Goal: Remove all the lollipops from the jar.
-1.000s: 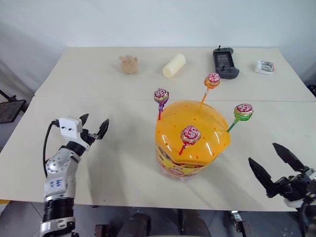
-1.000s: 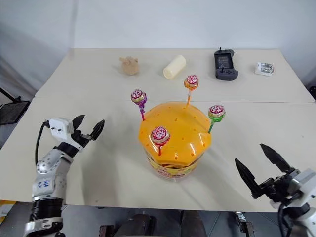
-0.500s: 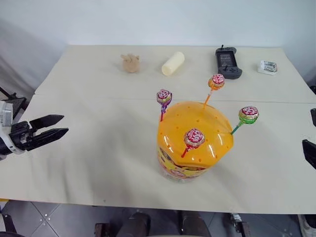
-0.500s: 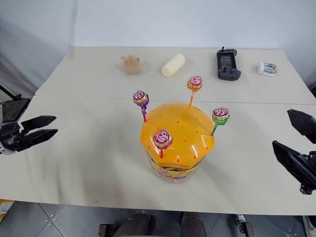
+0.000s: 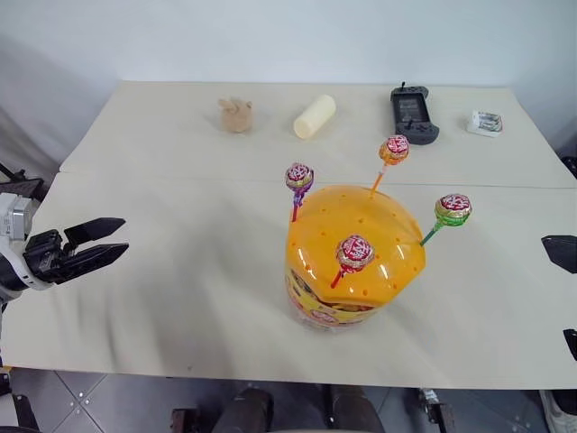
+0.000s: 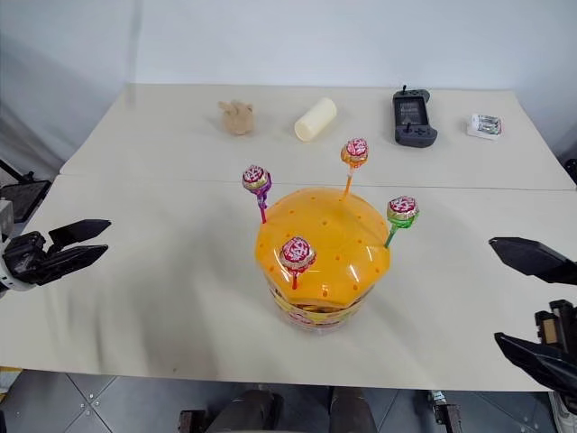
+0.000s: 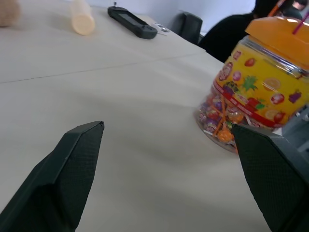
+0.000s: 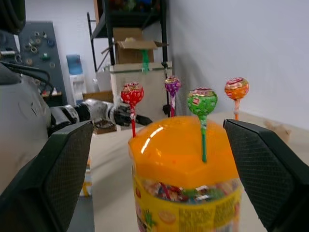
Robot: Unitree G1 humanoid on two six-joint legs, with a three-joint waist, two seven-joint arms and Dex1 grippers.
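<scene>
The jar (image 5: 356,244), an orange dome dotted with holes above a printed label, stands on the table's near middle. Four lollipops stick out of its dome: one on a purple stick (image 5: 299,176), one on orange (image 5: 394,148), one on green (image 5: 453,207), one on red (image 5: 354,253) at the front. My left gripper (image 5: 124,236) hovers at the table's left edge, open and empty, pointing right toward the jar from well away. My right gripper (image 6: 494,290) is at the right edge, open and empty, pointing left at the jar (image 8: 183,159).
Along the far side lie a small tan plush toy (image 5: 235,115), a cream cylinder (image 5: 315,115), a black handheld game console (image 5: 413,115) and a small white packet (image 5: 484,122). A seam crosses the table (image 5: 180,298) behind the jar.
Both arms have lifted and drawn outward and back. The left gripper turned to point right toward the jar; the right swung to point left. Both stayed open.
</scene>
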